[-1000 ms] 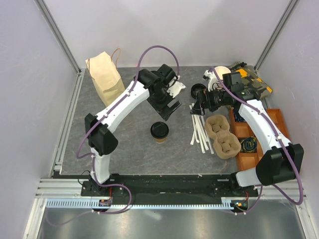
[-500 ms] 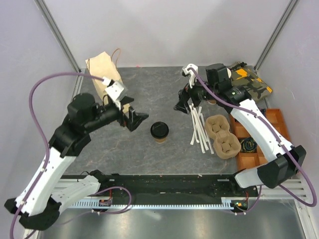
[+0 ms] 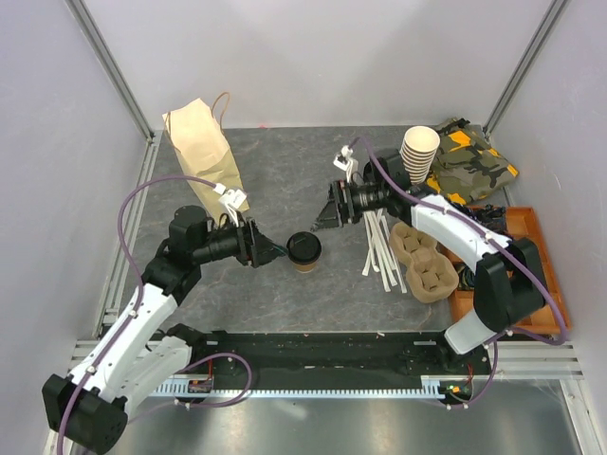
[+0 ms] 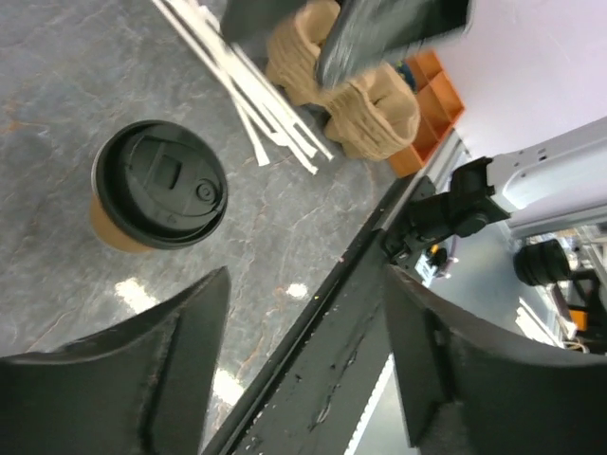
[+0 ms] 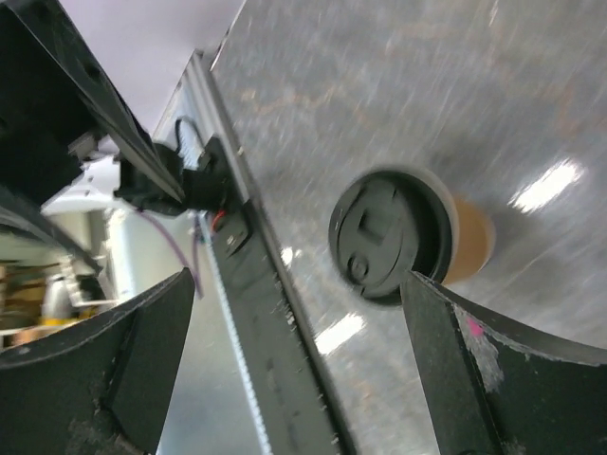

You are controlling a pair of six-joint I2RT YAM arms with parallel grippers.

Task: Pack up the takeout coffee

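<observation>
On the grey tabletop (image 3: 266,299) the paper bag (image 3: 201,152) stands at the back left and the pulp carrier (image 3: 422,258) lies to the right. Both are well apart from the cup (image 3: 303,249), which sits upright and lidded near the middle, where it was a second ago. What has changed is the arms: the left one has swung round to the left of the cup, and the right one has moved in toward the centre. They now flank the cup from either side. I take this as the approach to a pick (the packing itself has not begun, since the cup is in neither carrier nor bag). The left gripper (image 3: 273,252) points at the cup from just beside it, its fingers (image 4: 161,379) spread wide with nothing between them. Its wrist view shows the cup ahead and untouched. The right gripper (image 3: 325,216) hangs a little above and behind the cup, even wider open, its fingers (image 5: 123,370) bare and clear of the lid.
</observation>
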